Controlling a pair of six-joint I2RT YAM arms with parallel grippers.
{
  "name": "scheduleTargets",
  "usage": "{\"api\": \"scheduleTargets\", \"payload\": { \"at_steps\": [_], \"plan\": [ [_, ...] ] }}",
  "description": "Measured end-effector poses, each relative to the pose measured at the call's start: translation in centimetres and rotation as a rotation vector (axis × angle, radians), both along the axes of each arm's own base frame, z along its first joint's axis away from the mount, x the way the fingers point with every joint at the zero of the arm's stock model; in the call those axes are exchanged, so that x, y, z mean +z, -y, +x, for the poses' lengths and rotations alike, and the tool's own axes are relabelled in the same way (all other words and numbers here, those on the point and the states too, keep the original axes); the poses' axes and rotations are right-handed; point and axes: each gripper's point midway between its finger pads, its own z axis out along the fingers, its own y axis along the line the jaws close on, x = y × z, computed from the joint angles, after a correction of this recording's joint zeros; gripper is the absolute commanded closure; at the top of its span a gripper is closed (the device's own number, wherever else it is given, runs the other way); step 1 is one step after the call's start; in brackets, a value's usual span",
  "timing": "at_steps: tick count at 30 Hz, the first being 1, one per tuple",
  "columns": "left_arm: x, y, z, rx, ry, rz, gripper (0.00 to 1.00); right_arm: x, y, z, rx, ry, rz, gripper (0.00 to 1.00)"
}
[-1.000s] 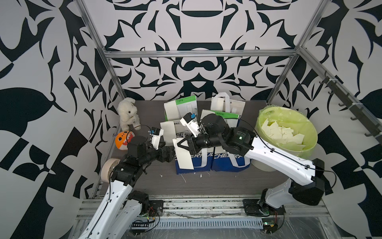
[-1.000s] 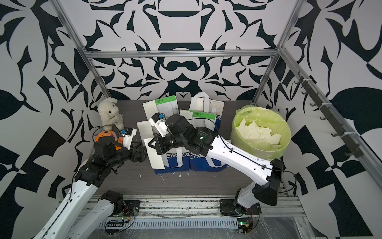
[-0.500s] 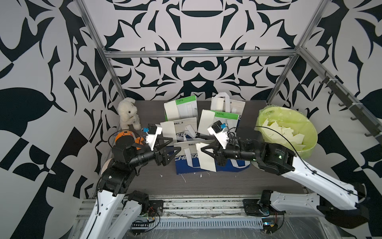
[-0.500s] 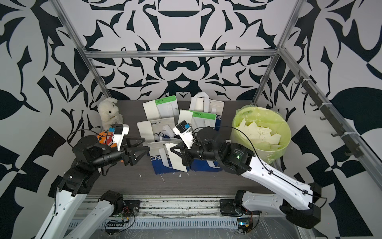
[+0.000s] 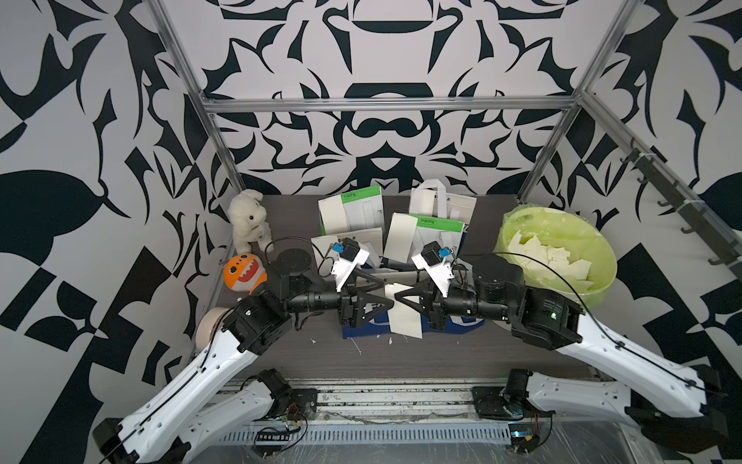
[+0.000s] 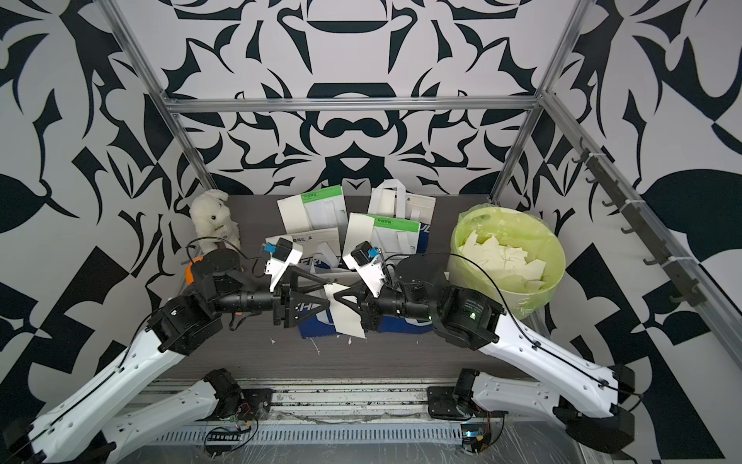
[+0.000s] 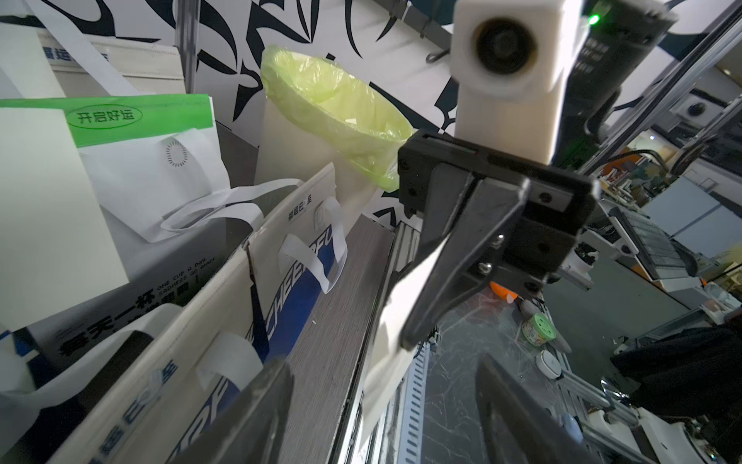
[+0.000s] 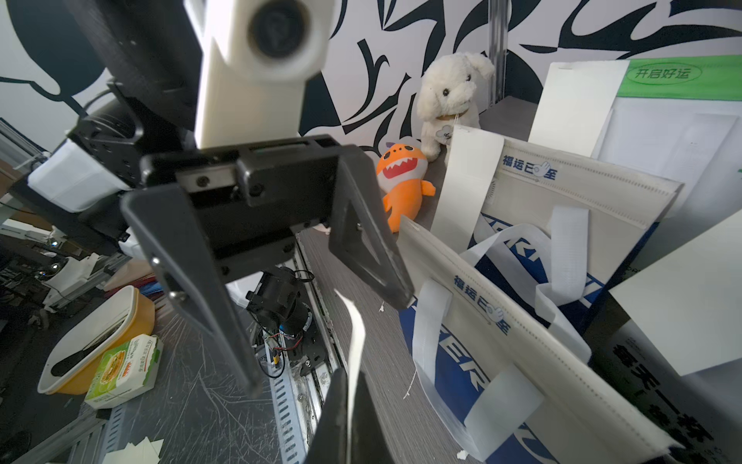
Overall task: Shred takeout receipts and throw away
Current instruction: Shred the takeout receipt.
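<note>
1. You are at the tearing step. Your right hand [image 5: 401, 296] is clamped on one takeout receipt [image 5: 405, 319] and holds it in the air above the blue-and-white bags [image 5: 369, 332] at the front of the desk [image 5: 441, 361].
2. Your left hand [image 8: 327, 341] faces it. The right wrist view shows its jaws spread to either side of the slip's free edge, gripping nothing yet.
3. The next move calls for closing the left hand on the paper just beside the right hand's pinch, then pulling the two apart. Thin paper will probably buckle rather than tear if the grips sit far apart.
4. The green-lined bin [image 5: 604, 257] stands on the right of the desk and holds a heap of torn cream pieces [image 5: 546, 257]. The new shreds belong there.
5. Whole slips [image 5: 399, 237] lie on the bags farther back, so more rounds remain. I cannot tell what the bags hold inside.
</note>
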Motion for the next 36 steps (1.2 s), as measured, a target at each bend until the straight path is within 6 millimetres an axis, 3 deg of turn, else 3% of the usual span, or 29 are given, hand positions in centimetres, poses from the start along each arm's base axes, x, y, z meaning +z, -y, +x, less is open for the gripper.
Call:
{"api": "scheduleTargets", "payload": {
  "at_steps": [3,6,13,25,32,36],
  "plan": [
    [0.0,0.8,0.2,-0.002,0.008,-0.01,0.35,0.0,-0.1,-0.2,0.012,-0.002,0.001,1.0],
    [0.5,1.2,0.2,-0.006,0.022,-0.031,0.52,-0.1,-0.1,-0.3,0.018,-0.006,-0.001,1.0],
    [1.3,1.5,0.1,-0.019,0.048,-0.059,0.61,-0.5,-0.3,-0.1,0.015,-0.012,-0.011,1.0],
    [1.0,0.9,-0.4,-0.01,0.061,-0.067,0.63,-0.3,-0.2,0.0,0.007,-0.006,-0.009,1.0],
    [0.3,0.5,-0.2,0.022,0.049,-0.06,0.73,-0.3,-0.1,0.0,0.004,-0.005,-0.01,1.0],
    [0.3,0.5,-0.2,0.019,0.043,-0.062,0.85,-0.8,-0.2,0.1,0.001,-0.012,-0.024,1.0]
  ]
}}
